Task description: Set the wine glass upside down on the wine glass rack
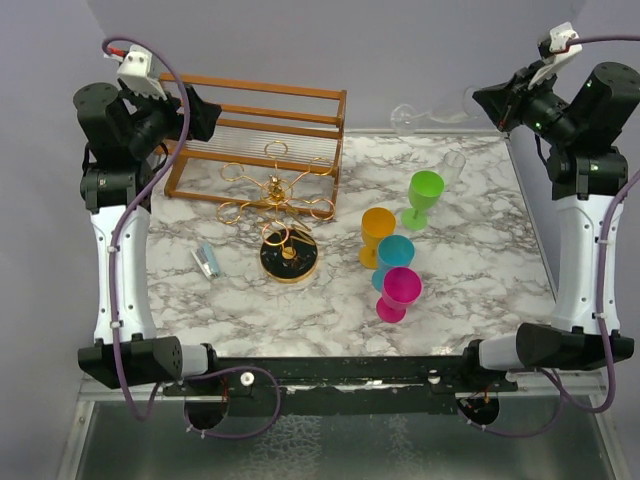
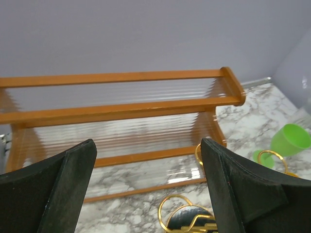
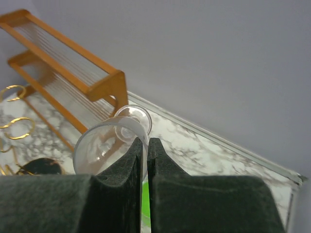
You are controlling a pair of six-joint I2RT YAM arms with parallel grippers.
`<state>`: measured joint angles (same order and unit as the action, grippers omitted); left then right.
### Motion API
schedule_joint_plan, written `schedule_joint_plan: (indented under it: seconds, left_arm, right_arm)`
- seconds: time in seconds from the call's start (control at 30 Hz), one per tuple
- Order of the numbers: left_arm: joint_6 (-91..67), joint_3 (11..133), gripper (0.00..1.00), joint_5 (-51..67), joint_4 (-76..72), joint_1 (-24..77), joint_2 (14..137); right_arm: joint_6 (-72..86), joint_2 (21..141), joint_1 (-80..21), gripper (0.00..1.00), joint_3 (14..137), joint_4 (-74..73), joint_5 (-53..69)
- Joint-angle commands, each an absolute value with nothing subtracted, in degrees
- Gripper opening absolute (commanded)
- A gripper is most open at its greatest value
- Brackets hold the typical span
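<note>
Our right end effector is clamped on the clear wine glass, aloft near the marble table's far right edge. We should invert the glass over the gold wire rack with its round black base and seat the stem in a loop. The left end effector stands open and empty.

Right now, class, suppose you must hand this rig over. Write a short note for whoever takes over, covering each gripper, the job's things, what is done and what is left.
Left gripper: open and empty, raised in front of the orange-brown wooden rail frame.
Right gripper: shut on the clear wine glass, held in the air at the far right.
Small gold wire wine glass rack on its round black base: standing mid-table, loops bare.
Done: the glass is picked up.
Left: turn it upside down, hang it on a rack loop, release.
</note>
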<state>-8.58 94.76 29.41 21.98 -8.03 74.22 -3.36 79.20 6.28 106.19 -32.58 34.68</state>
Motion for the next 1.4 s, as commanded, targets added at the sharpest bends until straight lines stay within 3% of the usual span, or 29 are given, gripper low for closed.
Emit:
schedule_joint_plan:
  seconds: [0.0,0.27,0.5,0.73,0.93,1.2,1.37]
  left_arm:
    - [-16.39,99.68,0.91,37.36,15.65,-6.15,78.76]
    - [-17.56,111.59,0.90,36.74,19.50,6.40,89.49]
    - [-33.71,109.10,0.89,40.78,7.85,10.38,92.90]
    - [-40.37,104.58,0.72,42.84,6.53,11.43,93.80]
    - [-42.36,101.52,0.70,45.54,5.59,12.88,94.09]
    - [-43.90,99.51,0.44,46.51,4.85,13.62,93.70]
    - [-44.21,98.93,0.33,46.82,4.89,14.08,93.52]
  right_arm:
    - [6.24,79.84,4.48,0.01,107.03,-21.54,46.24]
    - [12.12,85.72,-2.72,0.01,112.08,-16.43,49.11]
    - [15.56,89.99,-6.76,0.01,115.18,-12.92,51.67]
    - [18.35,90.74,-6.83,0.01,113.35,-10.27,52.60]
    - [18.42,90.58,-6.85,0.01,113.49,-10.62,51.08]
    - [17.70,89.62,-6.86,0.01,112.29,-10.64,49.93]
    - [17.24,88.84,-6.84,0.01,111.85,-10.67,49.30]
